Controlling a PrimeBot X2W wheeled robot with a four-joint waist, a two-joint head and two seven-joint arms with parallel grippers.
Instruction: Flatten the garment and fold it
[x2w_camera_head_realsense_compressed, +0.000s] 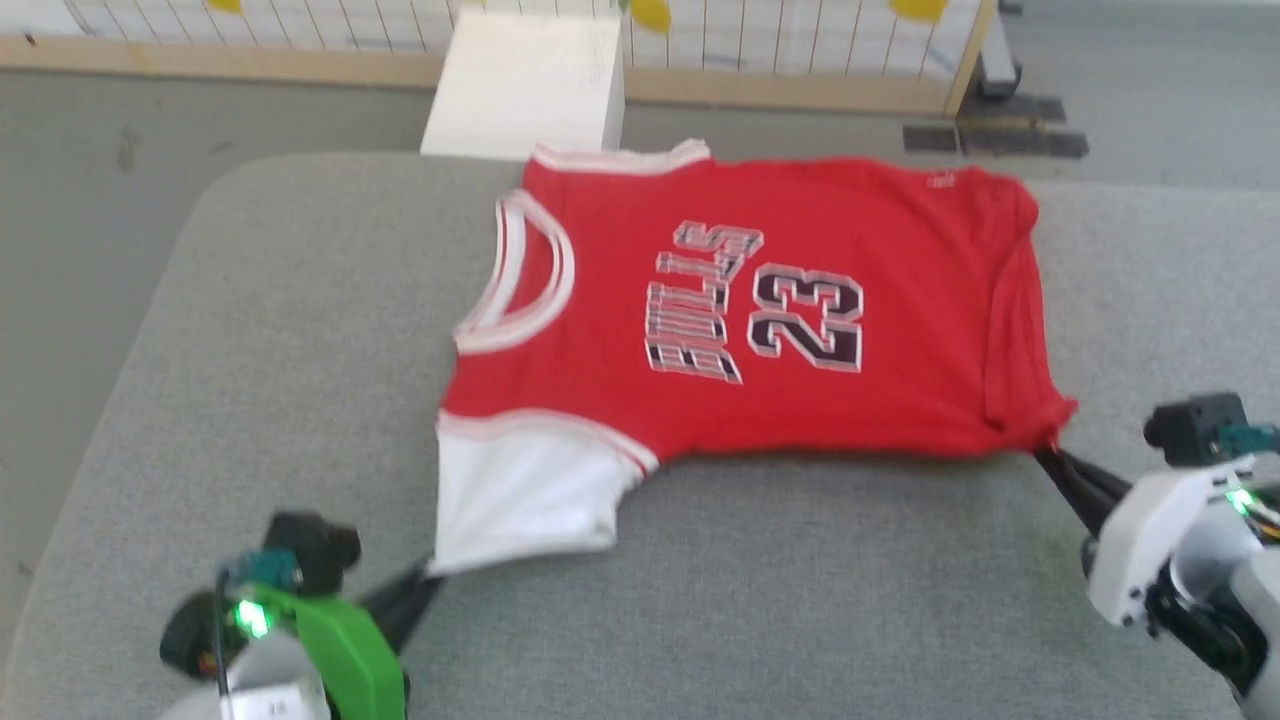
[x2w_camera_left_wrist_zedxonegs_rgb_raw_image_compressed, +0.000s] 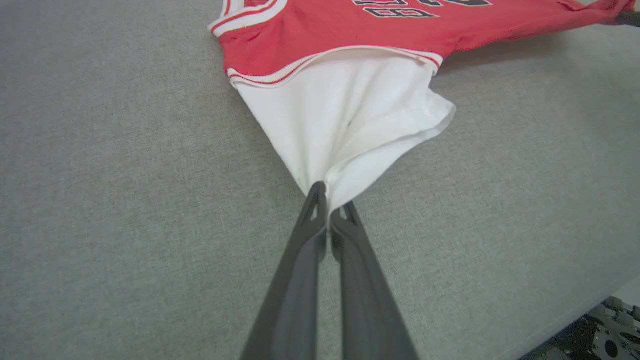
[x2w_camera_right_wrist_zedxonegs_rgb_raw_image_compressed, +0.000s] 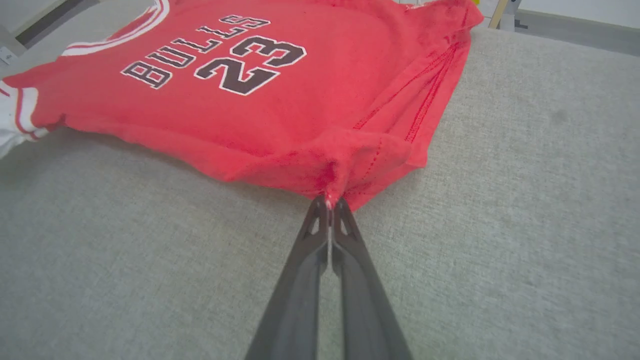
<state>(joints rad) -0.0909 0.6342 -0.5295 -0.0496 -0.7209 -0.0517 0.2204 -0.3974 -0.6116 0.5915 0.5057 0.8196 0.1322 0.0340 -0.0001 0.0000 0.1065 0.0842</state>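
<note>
The red garment (x2w_camera_head_realsense_compressed: 760, 310), number 23 upward, lies spread across the middle of the grey tabletop (x2w_camera_head_realsense_compressed: 250, 350). The left tool (x2w_camera_head_realsense_compressed: 432, 572) is clenched on its near white sleeve, and the right tool (x2w_camera_head_realsense_compressed: 1042, 453) on its near hem corner. A white block (x2w_camera_head_realsense_compressed: 525, 85) stands beyond the far edge.

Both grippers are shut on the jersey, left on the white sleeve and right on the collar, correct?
Not quite. The right gripper is shut on the red bottom hem corner of the jersey, not the collar; the right wrist view shows it. The left gripper is indeed shut on the white sleeve.
</note>
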